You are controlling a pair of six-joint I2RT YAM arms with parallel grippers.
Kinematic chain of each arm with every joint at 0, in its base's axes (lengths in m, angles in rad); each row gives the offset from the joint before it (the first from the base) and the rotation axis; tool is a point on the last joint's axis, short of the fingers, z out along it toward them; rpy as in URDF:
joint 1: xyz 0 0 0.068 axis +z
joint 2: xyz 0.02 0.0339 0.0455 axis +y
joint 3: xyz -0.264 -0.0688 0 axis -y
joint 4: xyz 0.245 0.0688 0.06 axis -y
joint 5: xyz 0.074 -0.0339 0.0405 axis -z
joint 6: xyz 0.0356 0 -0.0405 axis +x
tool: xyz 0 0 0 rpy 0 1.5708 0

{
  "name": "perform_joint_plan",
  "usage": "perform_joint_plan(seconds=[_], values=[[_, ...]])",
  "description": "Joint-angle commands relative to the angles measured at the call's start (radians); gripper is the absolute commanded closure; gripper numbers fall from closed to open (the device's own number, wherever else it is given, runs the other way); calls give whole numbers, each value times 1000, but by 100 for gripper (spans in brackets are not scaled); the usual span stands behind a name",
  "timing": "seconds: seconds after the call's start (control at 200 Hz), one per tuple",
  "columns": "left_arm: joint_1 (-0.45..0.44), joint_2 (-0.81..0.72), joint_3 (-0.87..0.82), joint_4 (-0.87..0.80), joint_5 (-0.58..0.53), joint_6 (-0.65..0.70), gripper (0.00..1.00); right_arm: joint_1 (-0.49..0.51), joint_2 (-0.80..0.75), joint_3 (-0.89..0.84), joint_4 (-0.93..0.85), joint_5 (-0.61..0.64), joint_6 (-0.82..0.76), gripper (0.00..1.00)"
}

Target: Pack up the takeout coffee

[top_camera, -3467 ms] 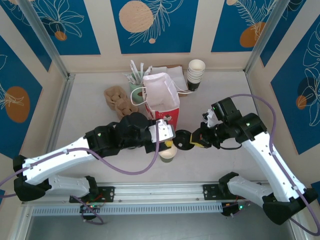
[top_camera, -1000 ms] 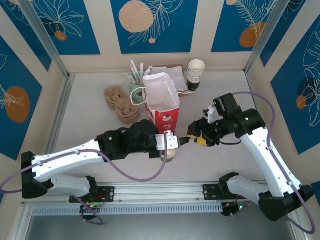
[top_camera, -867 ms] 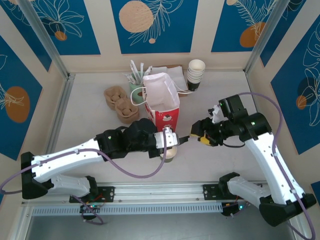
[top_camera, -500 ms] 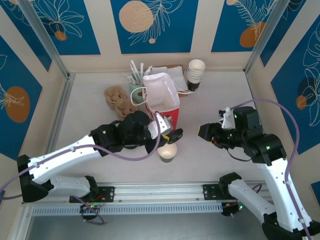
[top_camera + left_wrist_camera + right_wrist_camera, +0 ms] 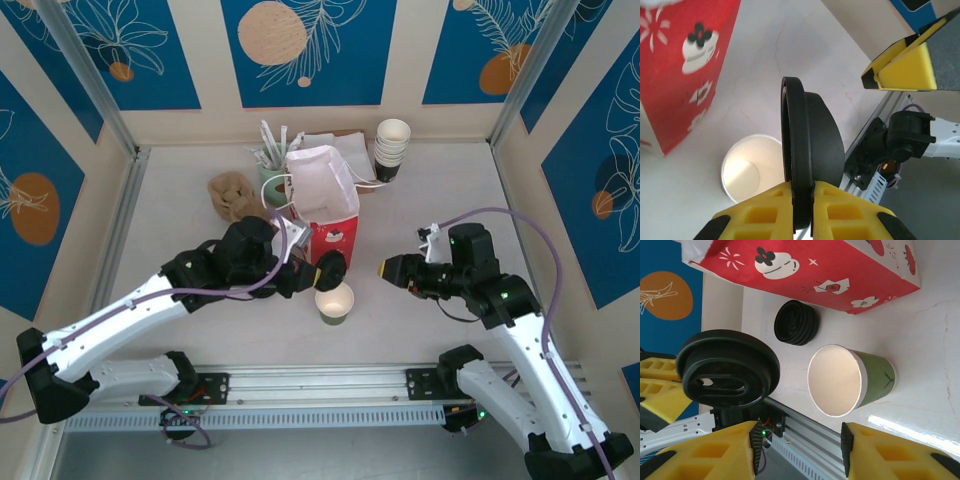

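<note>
The takeout coffee cup (image 5: 335, 302) stands upright near the table's front, olive green, its top open and its inside bare (image 5: 850, 380) (image 5: 752, 172). My left gripper (image 5: 322, 272) hovers just left of and above the cup, shut on a round black lid (image 5: 810, 150) held on edge (image 5: 730, 370). My right gripper (image 5: 388, 268) is open to the right of the cup with nothing between its fingers (image 5: 797, 450). The red-and-white bag (image 5: 335, 235) stands open just behind the cup (image 5: 815, 270) (image 5: 680, 65).
A stack of black lids (image 5: 796, 322) lies by the bag's base. At the back are stacked white cups (image 5: 393, 148), a cardboard carrier (image 5: 232, 192), a cup of stirrers (image 5: 270, 165) and napkins (image 5: 340, 145). A metal rail (image 5: 330, 385) runs along the front edge.
The two grippers met over the cup with the lid. The left one has since carried the lid down and slightly left, and the right one has backed off to the right, open.
</note>
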Motion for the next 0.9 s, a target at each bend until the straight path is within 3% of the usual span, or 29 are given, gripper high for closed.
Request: perform_joint_plan(seconds=[0.0, 0.385, 0.895], values=[[24, -23, -70, 82, 73, -158, 88, -3, -12, -40, 78, -50, 3, 53], [72, -7, -255, 294, 158, -334, 89, -3, -5, -204, 219, -118, 100, 51], [105, 67, -359, 448, 242, -435, 85, 37, 95, -297, 341, -151, 166, 48]])
